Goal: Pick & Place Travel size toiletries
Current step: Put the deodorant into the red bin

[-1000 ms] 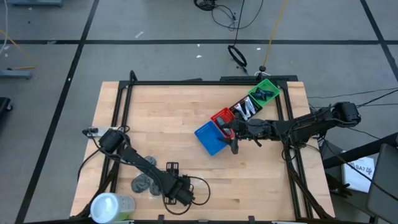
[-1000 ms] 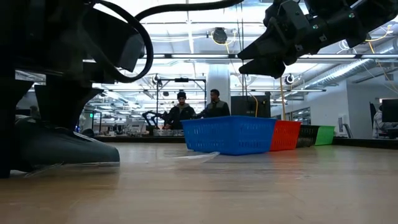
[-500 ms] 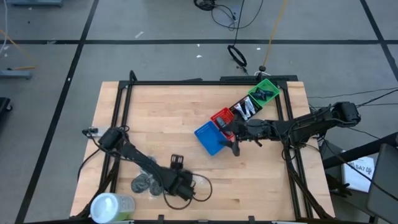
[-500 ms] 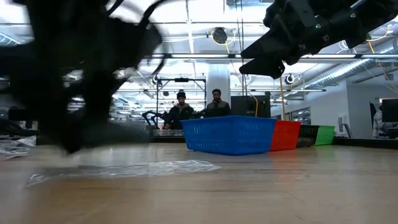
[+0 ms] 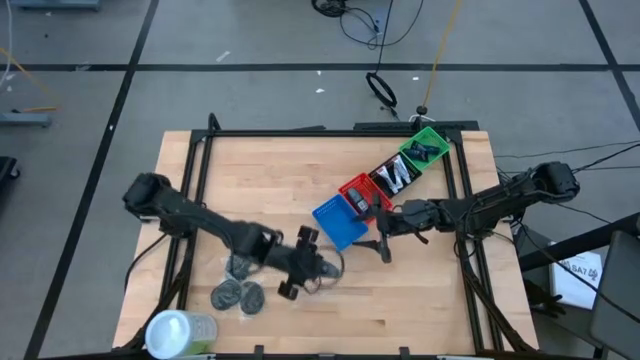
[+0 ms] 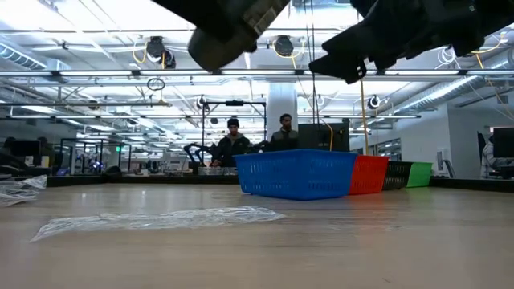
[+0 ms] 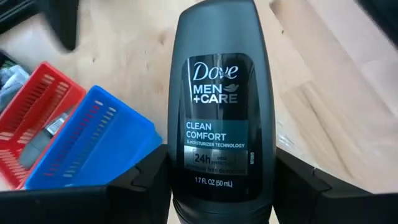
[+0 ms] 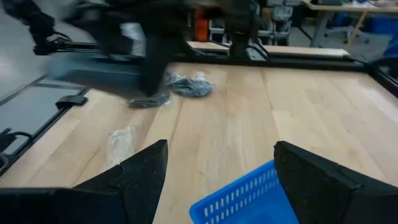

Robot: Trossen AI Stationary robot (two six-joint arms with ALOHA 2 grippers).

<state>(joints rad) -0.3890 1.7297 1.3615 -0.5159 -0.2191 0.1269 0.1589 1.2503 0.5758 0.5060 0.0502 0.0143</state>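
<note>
High view: left gripper (image 5: 300, 262) at lower centre of frame, over bare table (image 5: 420, 300), a short way lower left of the blue basket (image 5: 335, 222). Load not readable from above. Left wrist view settles it: fingers (image 7: 140, 186) clamped on either side of a dark bottle (image 7: 216, 106), label reading Dove Men+Care, 50 mL, standing up between them. Blue basket and red basket (image 7: 37, 118) at left of that frame, beyond the bottle.

High view only: row of baskets running diagonally from centre toward upper right, blue, then red (image 5: 358, 192), then a black one (image 5: 393, 174) with white items, then green (image 5: 424, 149) with dark items. Dark round discs (image 5: 236, 290) on the table at lower left, near a white-topped green container (image 5: 180, 331) at the bottom left corner.

Right gripper (image 5: 384, 245) just right of the blue basket, at centre right. Right wrist view: fingers (image 8: 134, 180) spread apart, nothing between them, blue basket rim (image 8: 249, 196) at bottom centre, discs far off near top.

Low view only: clear plastic wrapper (image 6: 161, 218) flat on the table at lower left; two people (image 6: 257, 140) standing in the room behind the baskets; both arms hanging above table level at top of frame.
</note>
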